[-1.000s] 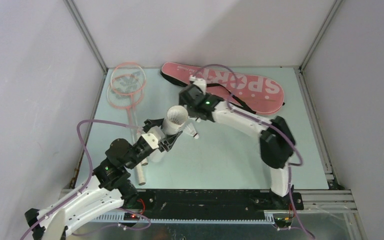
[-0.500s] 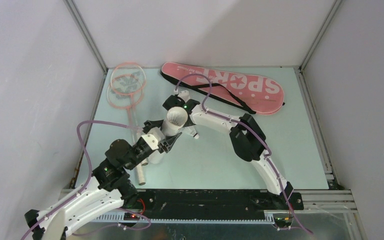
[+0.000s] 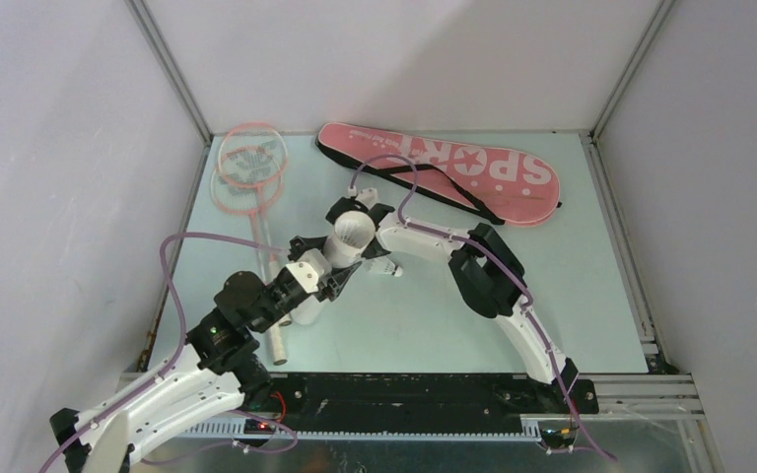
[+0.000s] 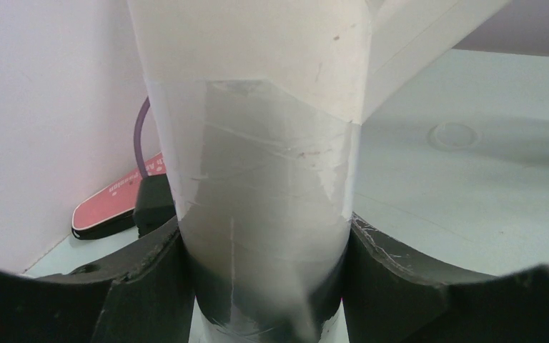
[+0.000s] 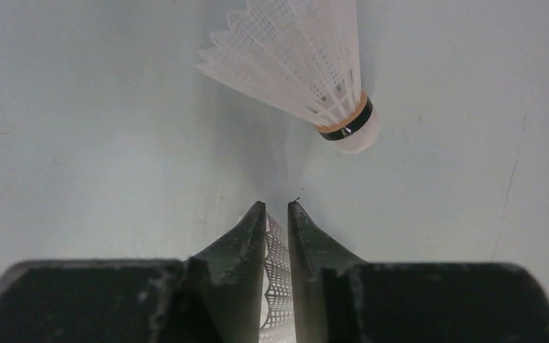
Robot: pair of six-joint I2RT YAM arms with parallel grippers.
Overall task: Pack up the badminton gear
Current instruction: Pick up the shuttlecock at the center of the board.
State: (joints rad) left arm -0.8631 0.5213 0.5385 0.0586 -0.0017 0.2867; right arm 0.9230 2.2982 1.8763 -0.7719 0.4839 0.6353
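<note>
Two rackets (image 3: 246,169), two shuttlecocks (image 5: 306,66), tube (image 3: 351,236), bag (image 3: 478,173)

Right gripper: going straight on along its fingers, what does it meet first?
Either the loose shuttlecock lying just ahead of the right gripper or the table; depth is unclear, so which comes first can't be told.
</note>
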